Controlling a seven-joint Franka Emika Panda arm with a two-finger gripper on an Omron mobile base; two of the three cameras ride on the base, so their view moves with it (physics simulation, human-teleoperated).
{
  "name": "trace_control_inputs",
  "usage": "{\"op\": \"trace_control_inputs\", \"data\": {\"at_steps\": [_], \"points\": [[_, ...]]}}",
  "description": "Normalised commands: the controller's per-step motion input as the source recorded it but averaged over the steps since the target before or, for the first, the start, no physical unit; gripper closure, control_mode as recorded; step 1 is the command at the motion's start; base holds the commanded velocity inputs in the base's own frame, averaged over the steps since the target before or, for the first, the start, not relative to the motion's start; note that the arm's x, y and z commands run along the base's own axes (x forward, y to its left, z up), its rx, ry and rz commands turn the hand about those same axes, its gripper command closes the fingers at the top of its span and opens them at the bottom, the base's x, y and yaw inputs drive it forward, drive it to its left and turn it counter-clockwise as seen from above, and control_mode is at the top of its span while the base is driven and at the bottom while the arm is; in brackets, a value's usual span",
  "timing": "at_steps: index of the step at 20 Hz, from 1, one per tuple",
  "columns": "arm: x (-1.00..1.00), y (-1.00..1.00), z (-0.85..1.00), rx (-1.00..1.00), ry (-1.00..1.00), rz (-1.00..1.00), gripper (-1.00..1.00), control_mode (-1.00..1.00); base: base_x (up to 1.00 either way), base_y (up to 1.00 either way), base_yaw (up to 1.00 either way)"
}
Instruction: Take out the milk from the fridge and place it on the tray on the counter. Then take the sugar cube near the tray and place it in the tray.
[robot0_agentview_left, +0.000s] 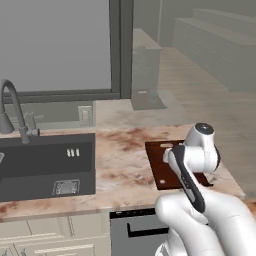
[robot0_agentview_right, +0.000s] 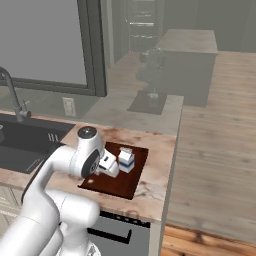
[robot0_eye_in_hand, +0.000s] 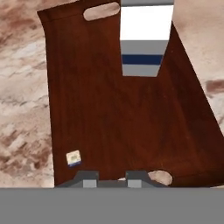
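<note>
From the left base view, the arm (robot0_agentview_left: 192, 170) is bending down over the tray (robot0_agentview_left: 159, 167). The tray is lying flat on the counter (robot0_agentview_left: 120, 165), to the right of the black sink (robot0_agentview_left: 47, 167). A curved tap (robot0_agentview_left: 12, 112) is standing at the far left end of the sink. The arm is hiding most of the tray here.

From the right base view, the milk (robot0_agentview_right: 126, 160) is standing upright on the tray (robot0_agentview_right: 125, 182), close to the tray's far edge. The gripper (robot0_agentview_right: 111, 169) is hanging low over the tray, just left of the milk. I cannot tell from here if it is touching the milk. The counter (robot0_agentview_right: 157, 165) is ending just to the right of the tray.

From the hand view, the gripper's two dark tips (robot0_eye_in_hand: 113, 178) are sitting apart, open, with nothing between them. The milk (robot0_eye_in_hand: 144, 39) is standing on the tray (robot0_eye_in_hand: 122, 113) well ahead of the tips, beside the long hole in the tray's edge. The sugar cube (robot0_eye_in_hand: 73, 158) is lying on the tray, right at the edge, near the tips. It is not being held. The counter (robot0_eye_in_hand: 24, 109) is showing around the tray.
</note>
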Motion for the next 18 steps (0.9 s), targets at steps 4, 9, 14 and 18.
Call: {"op": "trace_control_inputs", "data": {"at_steps": [4,9,14,18], "points": [[0.06,0.00,-0.31,0.01,0.00,-0.01,1.00,-1.00,0.00,0.00,0.00],[0.00,0.00,-0.47,0.01,0.00,-0.02,1.00,-1.00,0.00,0.00,0.00],[-0.01,0.09,-0.41,0.00,-0.01,-0.02,1.00,-1.00,0.00,0.00,0.00],[0.00,0.19,-0.48,0.00,-0.02,-0.03,1.00,-1.00,0.00,0.00,0.00]]}}
